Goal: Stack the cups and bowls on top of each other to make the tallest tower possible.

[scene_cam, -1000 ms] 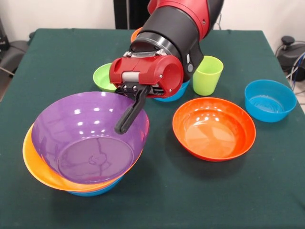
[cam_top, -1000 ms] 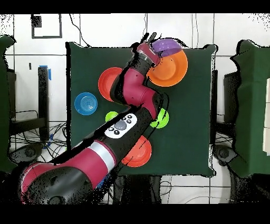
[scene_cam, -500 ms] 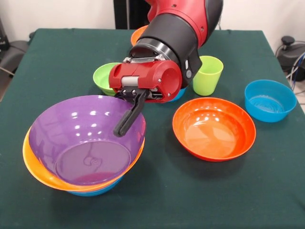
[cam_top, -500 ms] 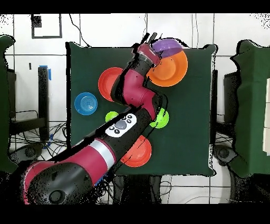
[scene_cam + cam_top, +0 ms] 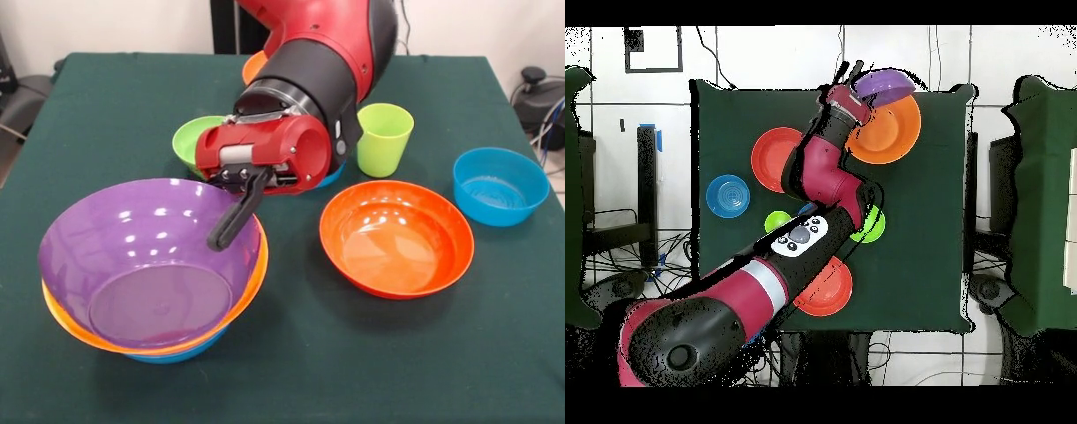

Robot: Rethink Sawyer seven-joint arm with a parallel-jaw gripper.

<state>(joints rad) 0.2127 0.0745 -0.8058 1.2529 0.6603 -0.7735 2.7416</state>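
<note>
The tower stands at the table's near left: a purple bowl (image 5: 141,265) is held above a big orange bowl (image 5: 254,269) over a blue bowl (image 5: 177,355). My gripper (image 5: 221,237) is shut on the purple bowl's far right rim, one finger inside it. In the overhead view the gripper (image 5: 847,80) is at the purple bowl (image 5: 885,84) above the orange one (image 5: 890,135). The lime-green cup (image 5: 384,140) stands upright behind the arm. A small lime-green bowl (image 5: 192,141), a red-orange bowl (image 5: 397,237) and a blue bowl (image 5: 500,185) lie apart.
Another blue bowl (image 5: 331,175) is mostly hidden behind the gripper housing. An orange rim (image 5: 253,64) shows behind the arm at the back. The green table (image 5: 106,97) ends close to the tower's near left side.
The gripper has turned a little with the purple bowl. The bowl is still held tilted above the orange bowl.
</note>
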